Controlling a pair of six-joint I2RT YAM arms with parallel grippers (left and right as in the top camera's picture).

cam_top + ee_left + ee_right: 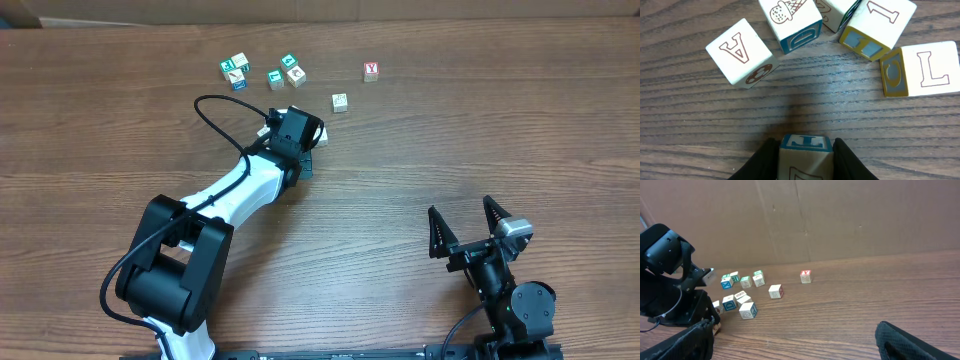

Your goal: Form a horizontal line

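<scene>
Left claw: gripping a lettered cube.
Right claw: gaping open, far from that cube.
Line: not forming yet; "A" cube and "L" cube are lying beyond it, apart and skewed.
Doing it well: setting it down square, touching a neighbour's side.

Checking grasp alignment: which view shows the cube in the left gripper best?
Left wrist: the cube clamped in the left gripper, close up. Overhead, the gripper covers it. Right wrist: can't pick it out.
</scene>
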